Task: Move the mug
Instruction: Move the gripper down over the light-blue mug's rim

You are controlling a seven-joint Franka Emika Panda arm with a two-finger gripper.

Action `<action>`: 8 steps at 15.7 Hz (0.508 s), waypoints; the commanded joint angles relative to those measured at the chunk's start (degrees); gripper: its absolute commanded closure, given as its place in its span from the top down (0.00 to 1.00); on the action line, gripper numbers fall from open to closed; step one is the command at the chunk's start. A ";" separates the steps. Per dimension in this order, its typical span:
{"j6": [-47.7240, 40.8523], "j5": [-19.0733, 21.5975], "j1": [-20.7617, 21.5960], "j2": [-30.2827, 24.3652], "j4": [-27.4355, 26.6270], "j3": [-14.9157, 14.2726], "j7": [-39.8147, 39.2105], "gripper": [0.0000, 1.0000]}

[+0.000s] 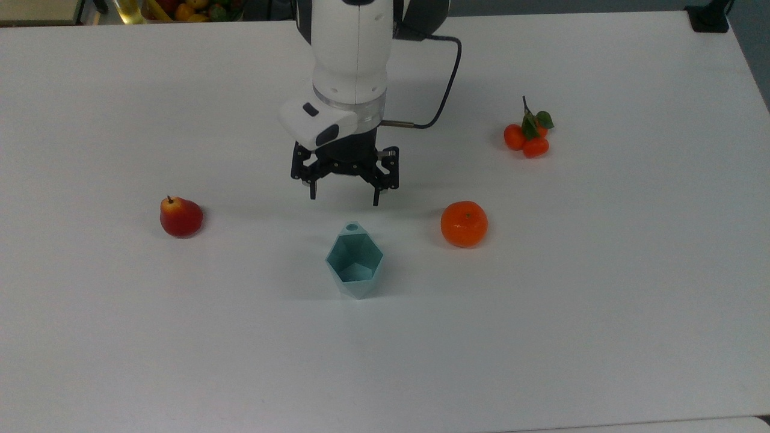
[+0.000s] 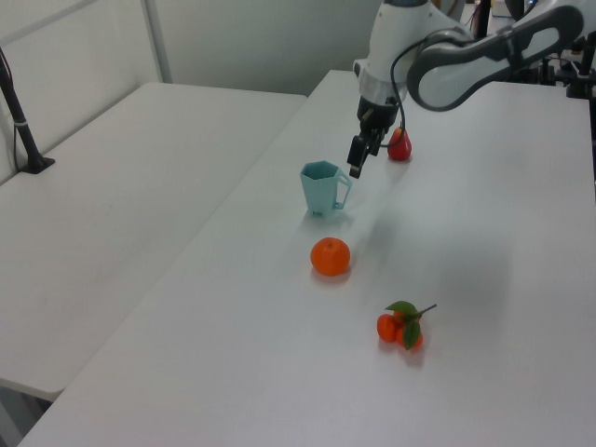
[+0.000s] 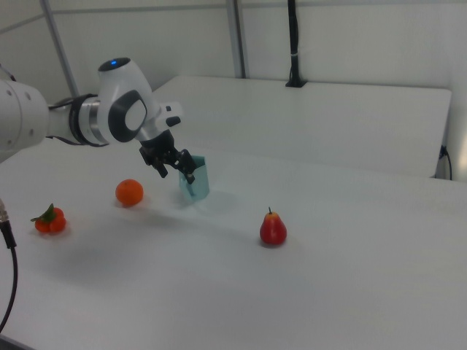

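mug (image 1: 355, 264) | pale teal, faceted, hexagonal rim | upright, ring handle

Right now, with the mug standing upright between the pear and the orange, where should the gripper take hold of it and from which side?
Probably from above, by the handle, one finger on each side of it. It stands upright, mouth open, and its faceted walls taper downward, so a side clamp could slip. The open gripper hangs just beyond the tall ring handle, which looks big enough to grip.

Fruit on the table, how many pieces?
At least 4: pear at the top view's left, orange right of the mug, tangerine cluster far right. The cluster's own count is unclear.
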 commanded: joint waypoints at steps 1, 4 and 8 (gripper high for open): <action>7.21 -1.27 0.12 4.26 1.68 0.03 -5.52 1.00; 8.46 -1.27 0.12 6.20 1.77 0.03 -5.62 0.90; 8.54 -1.19 0.12 6.90 1.95 0.03 -5.27 0.57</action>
